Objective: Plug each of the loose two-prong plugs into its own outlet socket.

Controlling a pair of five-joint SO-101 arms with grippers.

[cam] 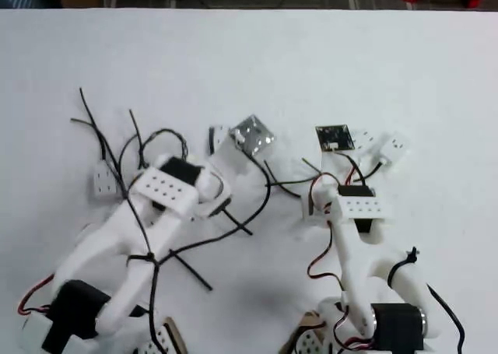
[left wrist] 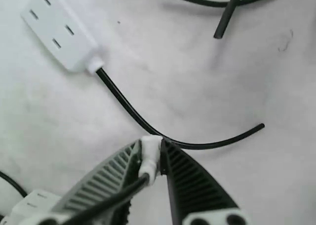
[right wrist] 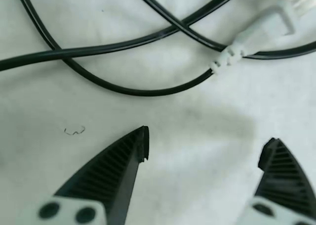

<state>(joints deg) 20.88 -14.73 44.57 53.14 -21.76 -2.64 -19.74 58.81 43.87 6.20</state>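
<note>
Pinches a white plug point(left wrist: 149, 156) in shut left jaws, middle of the counter point(cam: 436, 74), near the outlet strip point(left wrist: 59, 29). Holds right jaws wide, empty, by a second plug point(right wrist: 261, 29). Likely light, stiff, slick: best gripped across the body.

Your left arm point(cam: 117, 245) starts from its base in the lower left of the high view. It slants up and to the right, and the left wrist point(cam: 165, 186) ends left of centre. In the left wrist view your left gripper point(left wrist: 151, 147) points downward, and its ribbed fingers point(left wrist: 187, 180) are pressed together on a white plug point(left wrist: 149, 158), one on each side of it. Your right arm point(cam: 354, 253) stands in the lower right of the high view and runs almost straight up the frame, with the right wrist point(cam: 359, 208) right of centre. Your right gripper point(right wrist: 207, 143) also faces down, its jaws spread wide and its dark fingertips point(right wrist: 140, 138) well apart.
</note>
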